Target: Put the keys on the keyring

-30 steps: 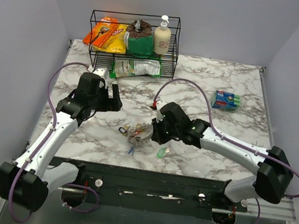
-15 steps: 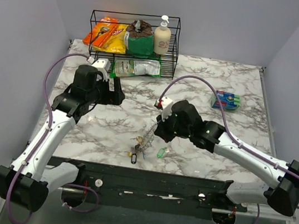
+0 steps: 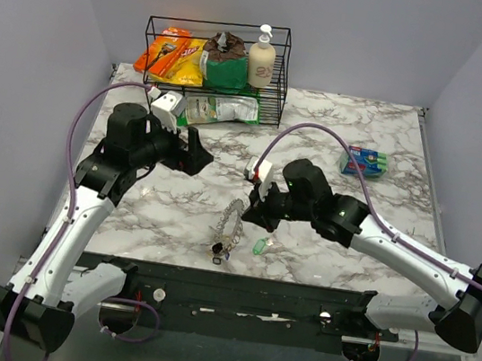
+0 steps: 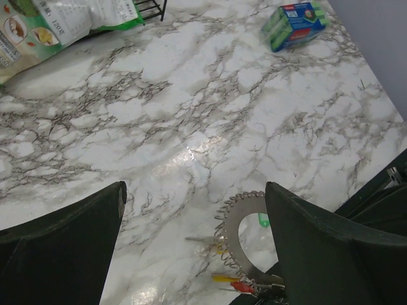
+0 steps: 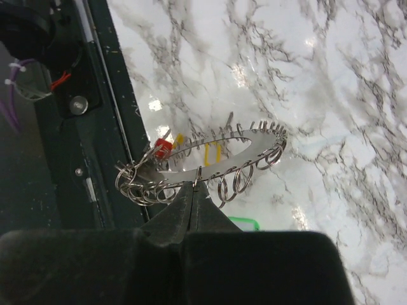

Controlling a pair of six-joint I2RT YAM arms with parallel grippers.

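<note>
Right wrist: right claw [image 5: 194,190] clamped on keyring [image 5: 179,169] rim, ring tilted above surface [image 5: 305,76] near front edge. We see red key [image 5: 163,147], yellow key [image 5: 211,152] hanging at ring; green key [image 5: 241,223] loose on surface. Left claw [image 4: 194,216] spread wide, empty. Task partway, we judge.

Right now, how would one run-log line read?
left pincer: open, empty | right pincer: shut on keyring rim | green key: loose on table, apart from keyring
</note>
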